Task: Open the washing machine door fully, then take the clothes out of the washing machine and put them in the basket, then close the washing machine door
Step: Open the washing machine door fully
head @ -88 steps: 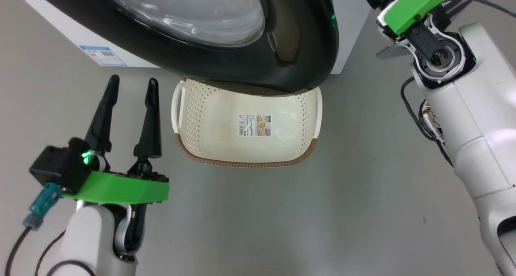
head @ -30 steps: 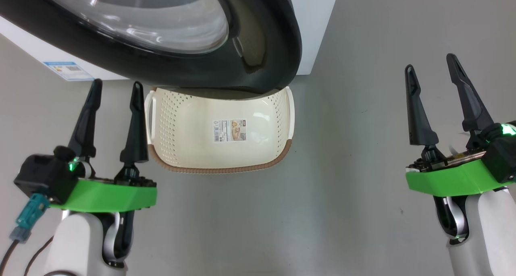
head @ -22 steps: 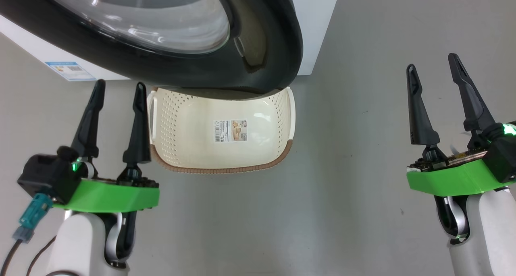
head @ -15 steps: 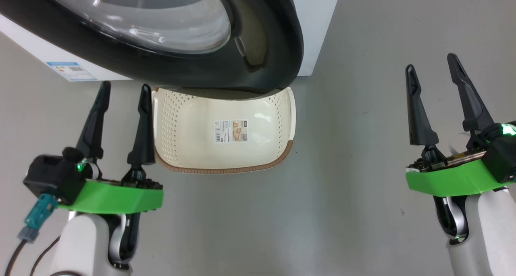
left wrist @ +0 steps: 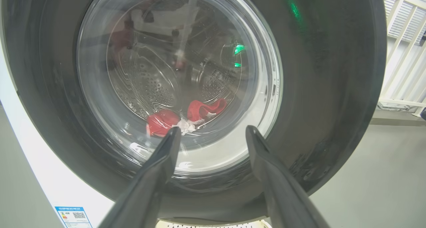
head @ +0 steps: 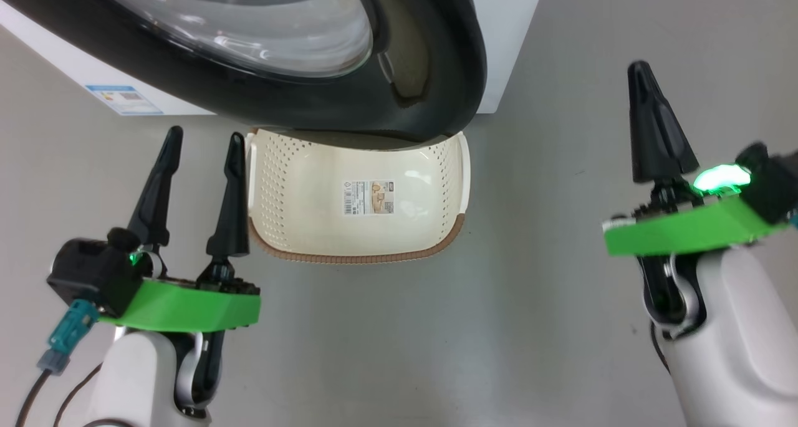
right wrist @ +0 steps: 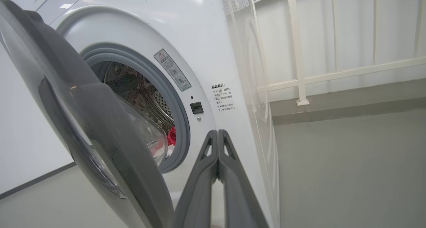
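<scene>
The right gripper [head: 654,124] has its two fingers pressed flat together with nothing between them. It is held off to the right and aimed at the gap between the door [head: 424,71] and the front of the washing machine [right wrist: 199,38], touching neither. The left gripper [head: 205,135] is spread wide and empty, just left of the basket [head: 268,184].

The door stands only partway out, its glossy black rim hanging over the basket's far end, so I'd say the opening step is begun but not finished. The clothes [left wrist: 199,110] lie at the bottom of the drum, red with white bits. They look like two pieces, though the curved glass smears them. The basket sits empty on the floor. Unloading and closing the door are both left to do.
</scene>
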Controlling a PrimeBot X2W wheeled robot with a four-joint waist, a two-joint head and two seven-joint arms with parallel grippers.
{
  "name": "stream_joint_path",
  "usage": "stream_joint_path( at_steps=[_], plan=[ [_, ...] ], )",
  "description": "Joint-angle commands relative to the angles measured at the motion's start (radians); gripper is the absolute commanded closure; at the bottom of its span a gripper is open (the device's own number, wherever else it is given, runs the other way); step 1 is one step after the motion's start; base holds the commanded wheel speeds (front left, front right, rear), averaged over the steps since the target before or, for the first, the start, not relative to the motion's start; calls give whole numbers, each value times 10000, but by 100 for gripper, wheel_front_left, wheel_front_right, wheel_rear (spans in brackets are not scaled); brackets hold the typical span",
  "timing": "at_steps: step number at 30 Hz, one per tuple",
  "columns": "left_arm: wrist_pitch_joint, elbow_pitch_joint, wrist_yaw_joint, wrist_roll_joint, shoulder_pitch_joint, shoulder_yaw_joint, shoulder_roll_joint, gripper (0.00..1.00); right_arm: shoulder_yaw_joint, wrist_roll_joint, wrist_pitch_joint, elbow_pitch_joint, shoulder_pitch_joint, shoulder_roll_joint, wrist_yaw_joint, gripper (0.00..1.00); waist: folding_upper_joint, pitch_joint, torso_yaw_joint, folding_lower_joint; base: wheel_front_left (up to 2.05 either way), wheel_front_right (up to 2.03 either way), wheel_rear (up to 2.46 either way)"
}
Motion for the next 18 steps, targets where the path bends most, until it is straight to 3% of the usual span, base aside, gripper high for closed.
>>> stream_joint_path(
  at_steps=[1,9,18],
  plan=[
    [-76,-233,-56,28,85,267,193,0,324,596,-51,32,-384,70,63,100,0,17,48,0,0,0,0],
    [-76,-197,-56,4,-4,257,197,0,1488,5280,186,2193,-2553,70,63,100,0,89,307,0,0,0,0],
    [-76,-183,-56,-88,-46,305,178,0,2062,9984,3022,2907,-4248,70,63,100,0,220,566,0,0,0,0]
  ],
)
